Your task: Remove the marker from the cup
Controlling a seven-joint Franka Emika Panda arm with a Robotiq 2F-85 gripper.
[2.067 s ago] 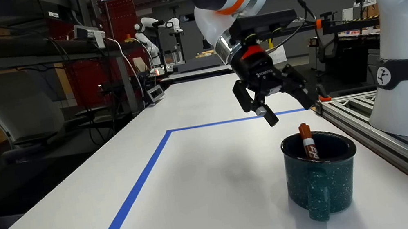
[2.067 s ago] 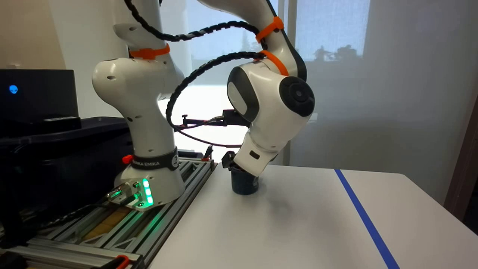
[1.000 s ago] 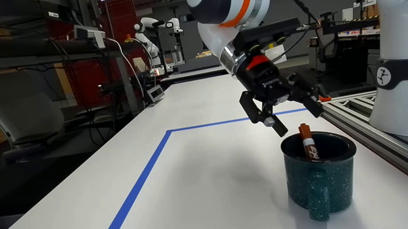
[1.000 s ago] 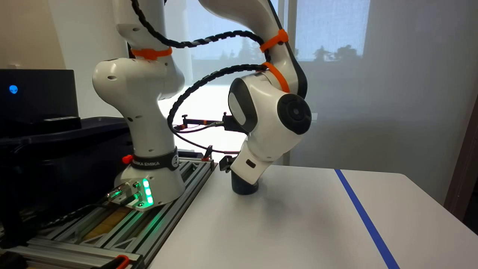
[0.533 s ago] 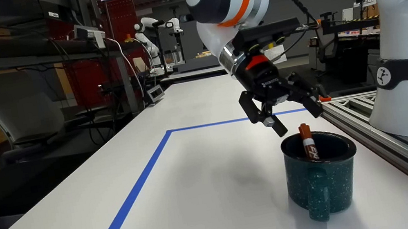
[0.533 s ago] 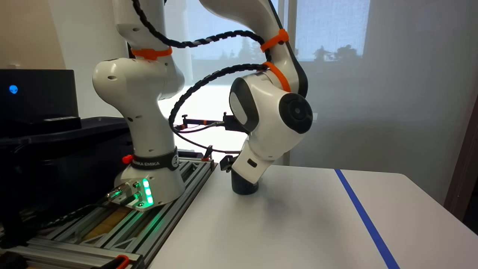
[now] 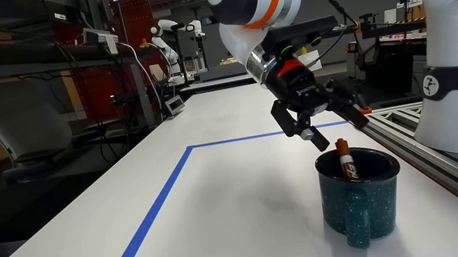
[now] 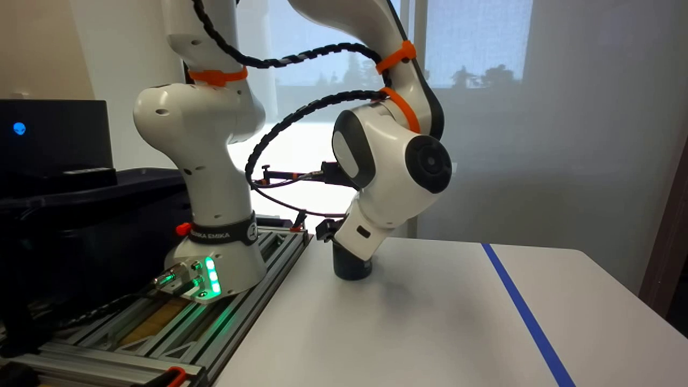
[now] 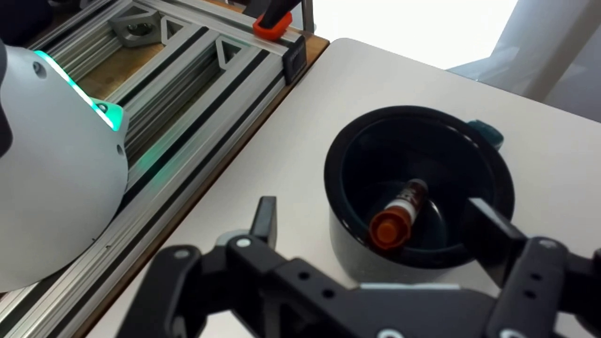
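1. Table. White top, shown in all three views. A strip of blue tape runs along it and turns a corner.
2. Arm. White, with orange bands and a green-lit base. Seen in all three views; bent over the table, its outer end low.
3. Frame. Aluminium rails along the table's edge, bearing the arm.
4. Bin. Dark; past the frame in an exterior view.
5. Chair. Grey back; off to the table's side in an exterior view, well apart from the arm.
6. Laptop. Black, blue emblem lit; seen above the bin.
7. Gripper. Black with a red band, tilted. Released: its two fingers stand spread wide apart, tips angled down.
8. Cup. Dark teal, speckled, black-rimmed; upright on the table, near the frame. Handle toward the camera in an exterior view. The gripper hangs just above; in the wrist view one finger overlaps the rim and the other lies out past the wall. Contact with the rim cannot be told.
9. Clamp. Black and red-orange; at the frame's end, near the table's corner in the wrist view.
10. Marker. Brown-red barrel, partly seen lettering, white band, orange cap. Inside the cup, standing tilted, cap end up and rising above the rim in an exterior view. In the wrist view the cap shows between the two fingers, apart from both.
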